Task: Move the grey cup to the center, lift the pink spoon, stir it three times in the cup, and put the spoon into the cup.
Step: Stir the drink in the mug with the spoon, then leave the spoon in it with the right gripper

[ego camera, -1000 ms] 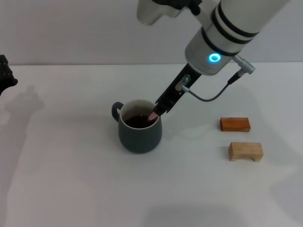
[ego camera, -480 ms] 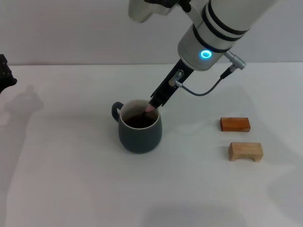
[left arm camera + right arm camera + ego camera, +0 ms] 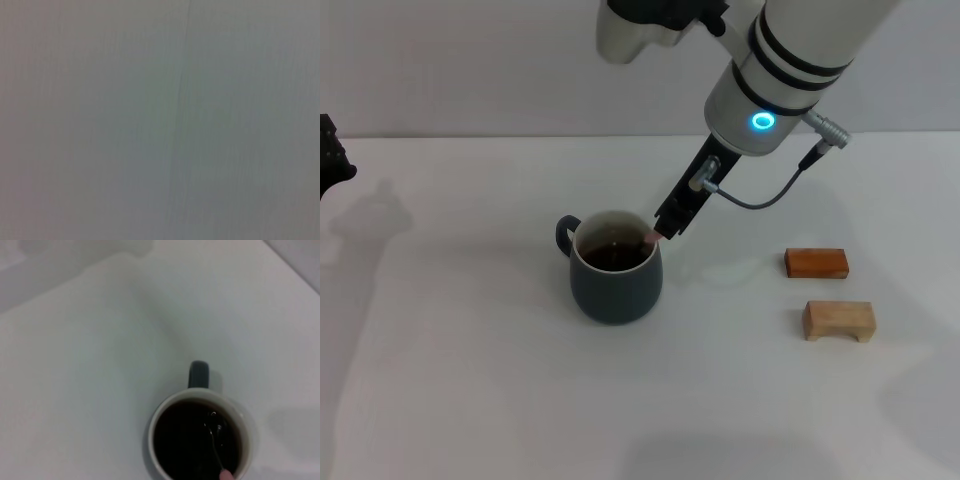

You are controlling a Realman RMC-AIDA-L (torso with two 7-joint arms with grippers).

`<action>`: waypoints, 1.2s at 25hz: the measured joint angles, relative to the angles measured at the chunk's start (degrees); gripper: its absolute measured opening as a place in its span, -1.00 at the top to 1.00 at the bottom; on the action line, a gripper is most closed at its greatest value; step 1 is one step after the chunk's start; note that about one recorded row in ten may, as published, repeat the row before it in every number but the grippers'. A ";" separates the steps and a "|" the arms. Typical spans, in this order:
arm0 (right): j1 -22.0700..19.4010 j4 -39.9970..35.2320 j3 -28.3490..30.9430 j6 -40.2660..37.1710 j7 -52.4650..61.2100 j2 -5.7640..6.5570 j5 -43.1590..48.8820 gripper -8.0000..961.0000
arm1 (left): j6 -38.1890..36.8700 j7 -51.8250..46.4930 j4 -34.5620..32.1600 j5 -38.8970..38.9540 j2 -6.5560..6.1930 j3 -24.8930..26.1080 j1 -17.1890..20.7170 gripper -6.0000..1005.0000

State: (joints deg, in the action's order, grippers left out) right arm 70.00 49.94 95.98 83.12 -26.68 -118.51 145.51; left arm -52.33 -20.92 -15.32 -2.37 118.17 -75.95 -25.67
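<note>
The grey cup (image 3: 615, 279) stands near the middle of the white surface (image 3: 470, 380), handle toward the robot's left, dark liquid inside. The right claw (image 3: 665, 228) hangs just above the cup's rim on its right side, clamped on the pink spoon (image 3: 649, 238), whose long axis slants down and leftward from the claw into the cup; in the right wrist view its thin metal neck and bowl (image 3: 216, 437) sit in the liquid. Since the spoon already leans inside the rim, letting it go there would likely leave it resting in the cup. The left claw (image 3: 332, 158) is parked at the surface's far left edge; whether it is apart or together cannot be told.
</note>
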 joint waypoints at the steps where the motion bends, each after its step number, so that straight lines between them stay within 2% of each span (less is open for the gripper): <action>1: 0.04 0.01 0.00 0.32 -0.09 -0.06 -0.06 0.74 | 0.00 0.00 -0.05 0.00 0.02 0.01 0.00 0.98; 13: 0.64 0.30 -0.06 0.29 -0.70 -0.16 -2.90 0.74 | -0.27 -0.01 -0.08 0.25 0.12 0.02 0.01 0.99; 19: 1.03 -0.02 -0.10 -1.10 -0.56 0.02 -0.88 0.74 | -0.41 0.00 0.11 0.35 0.21 0.02 0.01 0.99; 30: 1.36 -0.19 -0.10 1.59 -0.51 -0.05 0.05 0.74 | -0.52 0.00 0.20 0.37 0.21 0.02 0.01 0.99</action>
State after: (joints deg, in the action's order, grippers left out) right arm 71.36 49.75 95.89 84.71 -27.19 -118.56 145.56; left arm -52.85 -20.92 -15.11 -2.00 118.39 -75.93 -25.66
